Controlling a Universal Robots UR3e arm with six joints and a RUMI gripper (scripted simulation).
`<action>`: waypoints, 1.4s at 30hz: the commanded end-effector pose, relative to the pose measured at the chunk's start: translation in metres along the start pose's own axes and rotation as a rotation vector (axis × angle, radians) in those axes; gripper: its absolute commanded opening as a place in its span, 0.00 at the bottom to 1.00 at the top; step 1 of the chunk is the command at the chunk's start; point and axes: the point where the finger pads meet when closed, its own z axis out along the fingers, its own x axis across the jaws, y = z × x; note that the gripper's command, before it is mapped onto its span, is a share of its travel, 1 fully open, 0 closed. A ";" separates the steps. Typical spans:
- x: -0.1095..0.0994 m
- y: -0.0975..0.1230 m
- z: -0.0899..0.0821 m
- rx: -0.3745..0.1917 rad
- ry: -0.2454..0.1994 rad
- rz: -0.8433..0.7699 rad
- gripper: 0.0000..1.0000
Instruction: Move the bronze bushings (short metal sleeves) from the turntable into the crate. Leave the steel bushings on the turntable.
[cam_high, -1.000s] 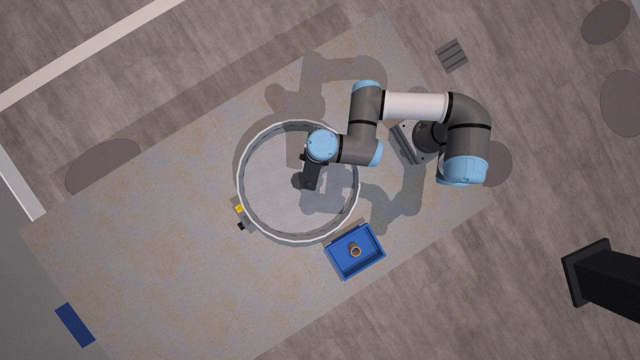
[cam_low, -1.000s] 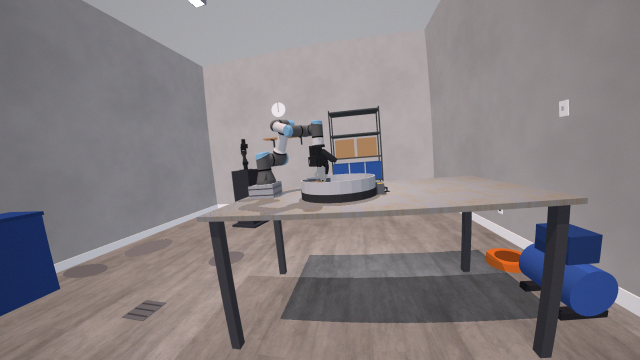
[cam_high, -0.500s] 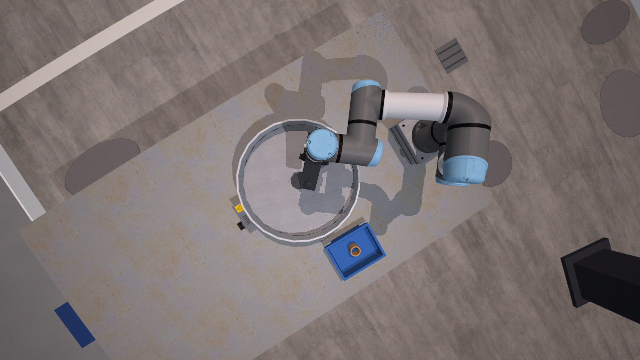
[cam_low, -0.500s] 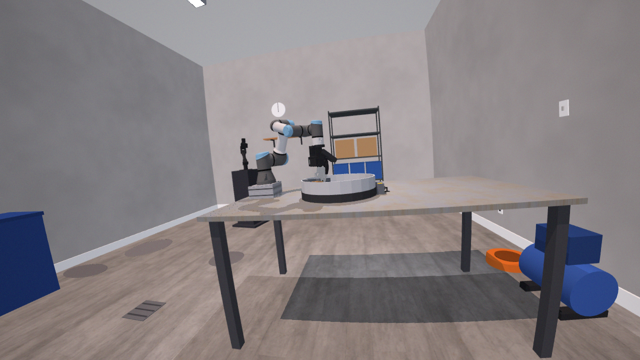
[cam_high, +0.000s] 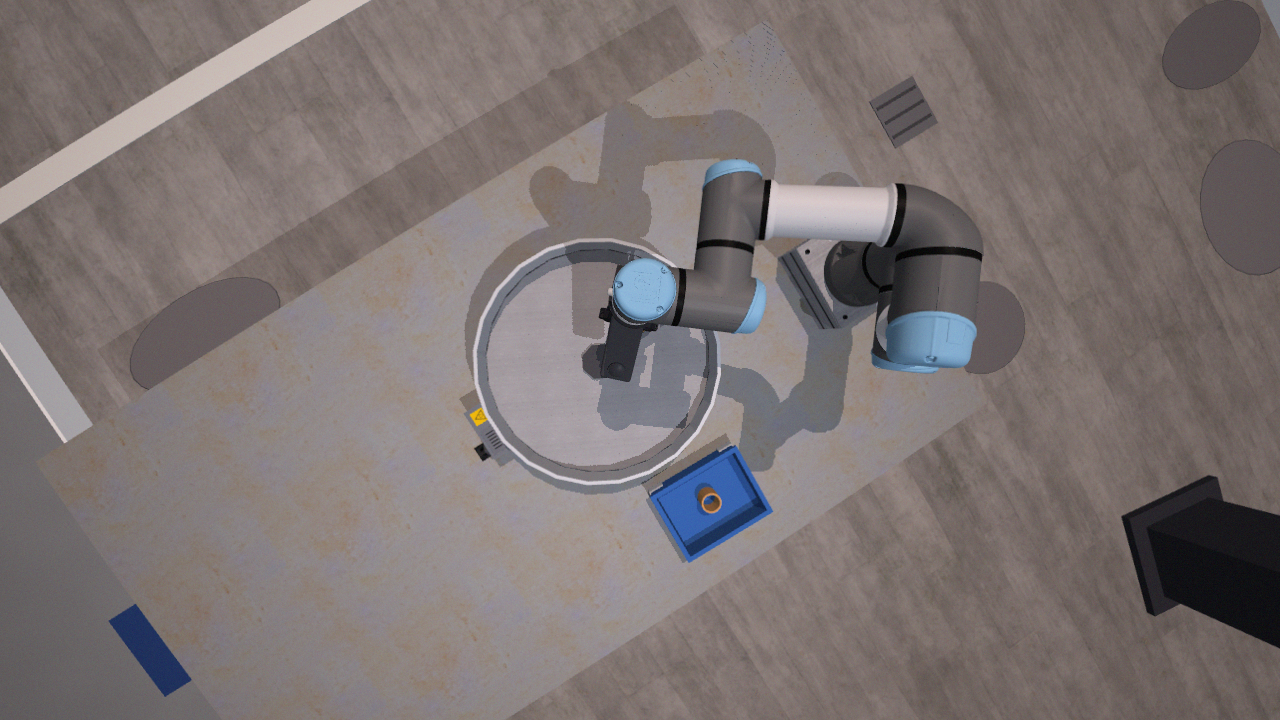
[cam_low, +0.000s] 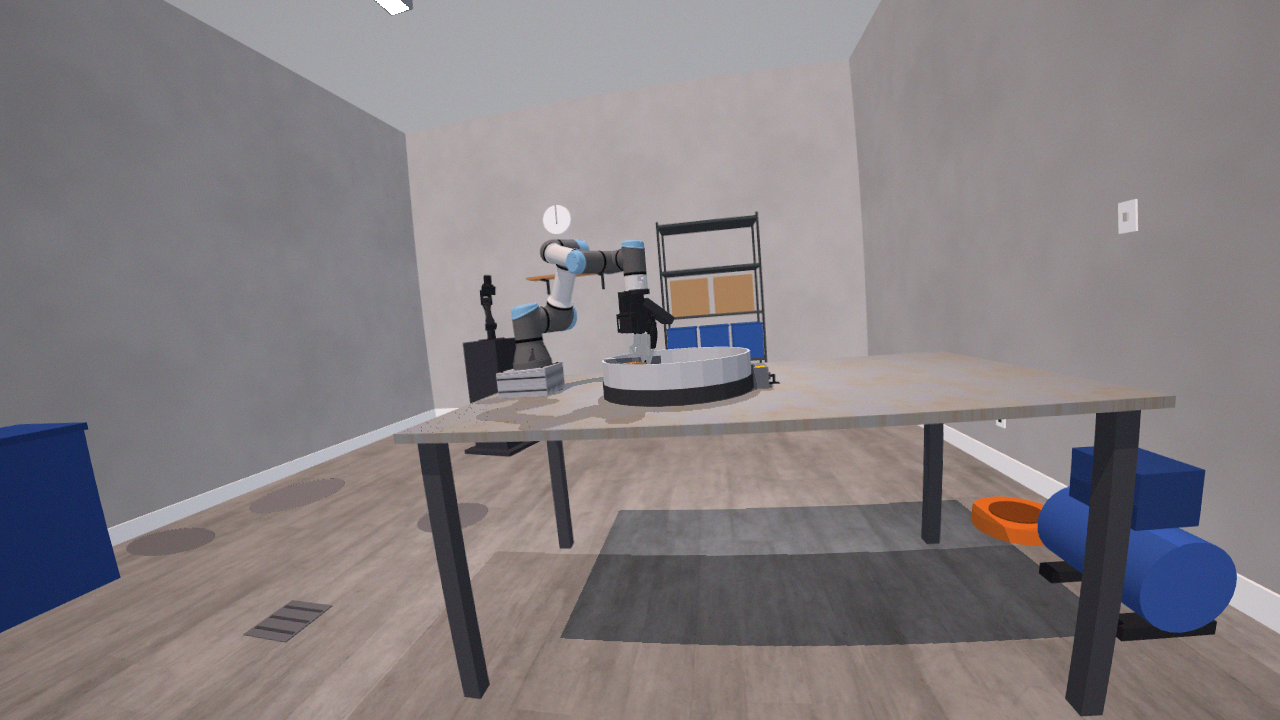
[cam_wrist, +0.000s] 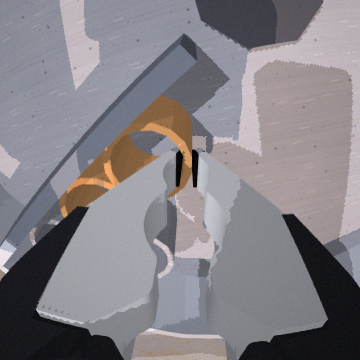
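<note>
From above, the small blue plastic crate (cam_high: 747, 488) sits just beside the round white-rimmed turntable (cam_high: 501, 291) on the surface (cam_high: 313, 501), with one bronze bushing (cam_high: 710, 500) standing inside it. Side on, the tool (cam_low: 639, 347) dips into the turntable. Up close, the tool (cam_wrist: 185, 167) is clamped on the wall of another orange-bronze sleeve (cam_wrist: 145, 145).

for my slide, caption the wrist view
Jaws pinch the wall of a bronze bushing beside the turntable rim.

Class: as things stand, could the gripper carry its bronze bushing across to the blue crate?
Probably yes. The gripper is shut on a bronze bushing, and the crate sits open-topped beside the turntable.
</note>
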 end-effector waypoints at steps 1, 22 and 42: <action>0.001 0.000 -0.001 0.000 0.003 0.000 0.00; 0.001 0.000 -0.001 0.000 0.003 0.000 0.00; 0.001 0.000 -0.039 0.000 0.003 0.000 0.00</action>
